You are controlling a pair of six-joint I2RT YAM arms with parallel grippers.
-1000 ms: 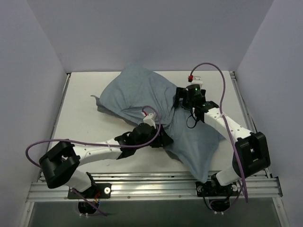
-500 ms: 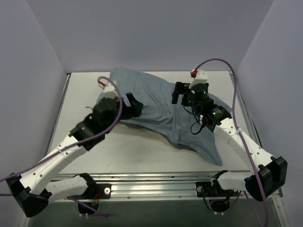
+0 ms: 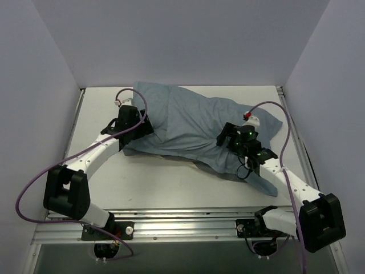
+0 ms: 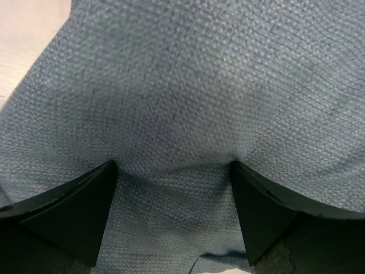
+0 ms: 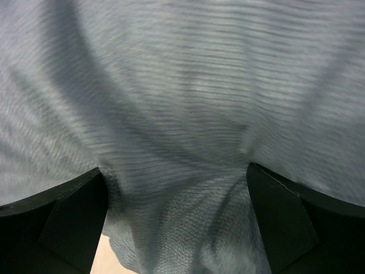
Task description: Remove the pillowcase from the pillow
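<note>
Seeing pillowcase (image 3: 194, 123) plain grey-blue face up, showing no stripes. Stretched from left gripper (image 3: 146, 128) across to right gripper (image 3: 228, 136), then trailing slack past the right fingertips toward the near side. Can't spot pillow anywhere: no white at either set of fingertips. Presumably still inside, going by the plump bulge between the two grippers. Calling the task barely begun.

Left fingers (image 4: 74, 211): spread wide, released, pinching nothing. Just weave bulging up between them, plus a sliver of table (image 4: 23, 34) beyond and left of the tips. Probably parked on the case's left end either to pin it or to line up a pinch; can't tell which.

Right fingers (image 5: 63, 222): also wide apart and released, with soft folds between and ahead of the tips. Blurry view, so no finer detail. Likely placed where the bulge gives way to loose cloth, since slack pinches easier without catching the filling.

Next, as a guess: close one side on a single layer at the opening, hold the bulk with the other, pull apart. Can't locate the opening from here. Risk: grabbing both layers plus filling and dragging everything along.
</note>
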